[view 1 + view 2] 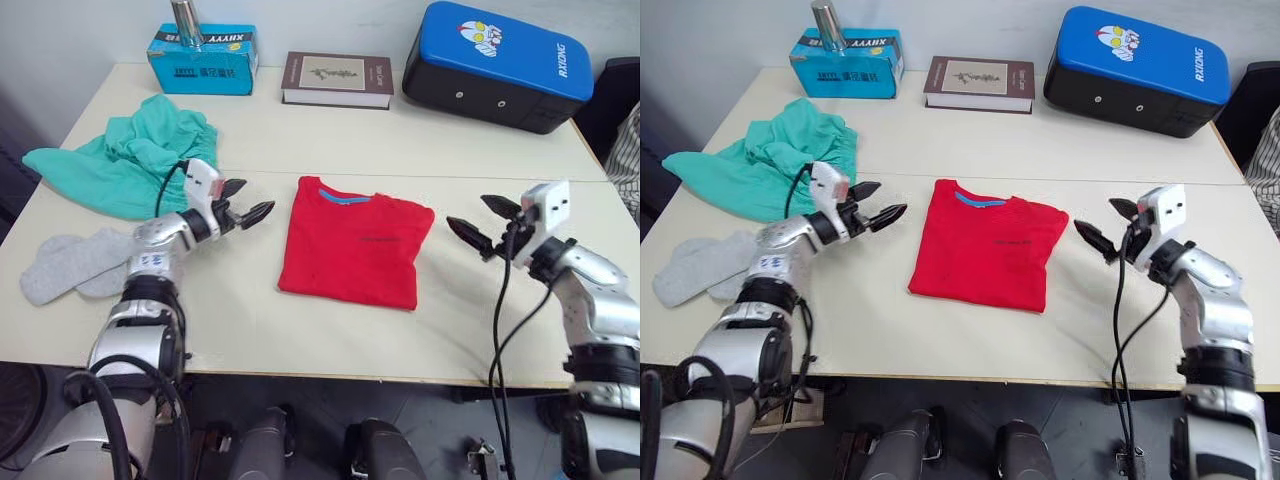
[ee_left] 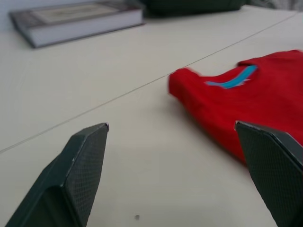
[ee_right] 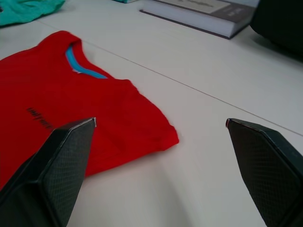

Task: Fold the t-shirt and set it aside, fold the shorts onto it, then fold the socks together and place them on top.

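Table (image 1: 300, 150): t-shirt (image 1: 355, 243) between end effectors

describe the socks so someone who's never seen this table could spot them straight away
Start at the pale table and go to its near left corner, on the robot's left. In front of the crumpled teal shorts, beside the left pincer's arm, lie the socks: two small light grey pieces overlapping flat on the tabletop. They are the smallest garments there and the only grey ones.
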`<state>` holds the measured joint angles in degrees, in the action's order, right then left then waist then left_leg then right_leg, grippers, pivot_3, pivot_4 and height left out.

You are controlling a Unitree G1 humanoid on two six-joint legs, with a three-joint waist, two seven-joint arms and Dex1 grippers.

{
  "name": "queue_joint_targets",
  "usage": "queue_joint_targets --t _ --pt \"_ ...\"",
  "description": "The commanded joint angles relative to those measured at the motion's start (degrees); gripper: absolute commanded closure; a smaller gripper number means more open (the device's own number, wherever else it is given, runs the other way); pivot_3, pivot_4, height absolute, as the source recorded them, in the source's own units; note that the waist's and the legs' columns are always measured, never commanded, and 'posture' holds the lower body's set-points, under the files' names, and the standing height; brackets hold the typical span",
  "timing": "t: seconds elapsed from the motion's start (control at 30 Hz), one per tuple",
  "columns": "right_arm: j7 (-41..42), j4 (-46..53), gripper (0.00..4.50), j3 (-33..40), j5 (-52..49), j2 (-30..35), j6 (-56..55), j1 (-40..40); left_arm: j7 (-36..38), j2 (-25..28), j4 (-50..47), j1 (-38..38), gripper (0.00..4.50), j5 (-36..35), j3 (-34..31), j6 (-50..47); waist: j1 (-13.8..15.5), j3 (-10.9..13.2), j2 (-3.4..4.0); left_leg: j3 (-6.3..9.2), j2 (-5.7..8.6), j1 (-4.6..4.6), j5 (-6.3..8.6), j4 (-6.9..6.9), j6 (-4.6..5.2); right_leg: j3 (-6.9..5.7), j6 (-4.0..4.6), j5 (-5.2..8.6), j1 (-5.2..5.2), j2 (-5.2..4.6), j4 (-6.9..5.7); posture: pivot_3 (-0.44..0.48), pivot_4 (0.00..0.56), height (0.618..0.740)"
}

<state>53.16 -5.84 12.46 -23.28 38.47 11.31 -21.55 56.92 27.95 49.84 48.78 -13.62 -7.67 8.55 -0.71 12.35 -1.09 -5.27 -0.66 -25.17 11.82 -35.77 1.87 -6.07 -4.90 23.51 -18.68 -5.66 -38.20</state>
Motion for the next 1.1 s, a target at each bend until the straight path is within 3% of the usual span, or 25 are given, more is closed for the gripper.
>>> queue_joint_targets --t 0.03,0.17,0.3,0.37,0.47,0.67,0.77,0.83,0.87,1.1 --pt "6.88 12.66 0.0 -4.86 -0.27 2.46 -2.25 5.82 11.86 2.66 -15.73 -7.39 0.03 -2.66 3.2 1.38 -0.02 -0.01 0.01 0.0 -0.01 0.04 0.0 0.01 0.0 0.01 0.01 0.0 0.05 0.01 0.08 0.0 0.15 0.74" --pt "8.81 19.21 0.0 -10.35 2.37 2.29 -4.88 10.67 16.11 4.49 -28.1 -15.82 0.03 -1.5 7.37 2.98 0.04 -0.01 0.03 0.0 -0.04 0.11 -0.01 0.01 -0.01 0.06 0.05 -0.03 0.16 0.02 0.2 0.0 0.15 0.74" --pt "6.39 16.66 0.0 -14.3 9.9 1.89 -10.74 11.77 10.51 2.8 -30.0 -17.5 0.03 4.08 10.42 7.4 0.83 -0.02 0.02 0.01 -0.02 0.1 -0.06 -0.06 0.07 0.07 0.1 -0.05 0.22 -0.03 0.28 0.0 0.15 0.74" --pt "3.85 11.0 0.0 -16.82 17.39 2.16 -19.26 11.12 6.42 1.34 -28.22 -16.65 0.03 8.32 12.2 10.94 1.01 -0.04 -0.02 0.02 -0.01 0.09 -0.06 -0.11 0.1 0.06 0.1 -0.06 0.25 -0.06 0.3 0.0 0.15 0.74" --pt "-0.29 4.14 0.61 -17.41 22.0 1.05 -26.37 9.47 2.83 -0.16 -24.5 -14.43 0.64 12.79 14.66 13.96 1.21 -0.04 -0.03 -0.01 0.04 0.07 -0.04 -0.16 0.14 0.03 0.08 -0.06 0.23 -0.09 0.26 0.0 0.15 0.74" --pt "-1.83 -1.06 2.71 -18.98 24.28 0.61 -32.02 7.66 0.09 -1.88 -15.38 -9.61 2.56 17.57 18.61 19.26 0.62 -0.06 -0.04 -0.02 -0.02 0.14 -0.1 -0.2 0.09 0.01 0.08 -0.07 0.24 -0.03 0.08 0.0 0.15 0.74" --pt "-1.99 -1.31 3.79 -19.09 24.03 0.59 -32.55 7.69 1.4 -1.83 -13.21 -8.76 3.55 17.27 19.51 19.51 0.63 -0.06 -0.04 -0.02 -0.02 0.17 -0.11 -0.2 0.09 0.01 0.08 -0.07 0.26 -0.03 0.08 0.0 0.15 0.74" --pt "-0.97 0.18 4.5 -18.79 22.67 1.24 -32.5 9.14 6.25 -0.46 -16.02 -10.86 4.2 13.94 19.51 16.83 0.59 -0.06 -0.04 -0.02 -0.02 0.18 -0.1 -0.21 0.09 0.01 0.08 -0.07 0.27 -0.03 0.07 0.0 0.15 0.74" --pt "-0.38 1.04 4.5 -18.65 22.07 1.65 -32.5 9.96 8.48 0.25 -17.91 -12.13 4.48 12.2 19.4 15.47 0.56 -0.07 -0.03 -0.02 -0.02 0.18 -0.11 -0.21 0.09 0.01 0.08 -0.07 0.26 -0.03 0.06 0.0 0.15 0.74" --pt "1.89 11.41 4.5 -15.79 16.76 5.71 -29.16 19.51 14.81 8.15 -39.2 -25.13 4.48 3.61 17.72 5.96 0.53 -0.09 0.01 0.07 -0.08 0.25 -0.05 -0.04 0.0 0.0 0.09 -0.07 0.26 -0.02 0.05 0.0 0.15 0.74"
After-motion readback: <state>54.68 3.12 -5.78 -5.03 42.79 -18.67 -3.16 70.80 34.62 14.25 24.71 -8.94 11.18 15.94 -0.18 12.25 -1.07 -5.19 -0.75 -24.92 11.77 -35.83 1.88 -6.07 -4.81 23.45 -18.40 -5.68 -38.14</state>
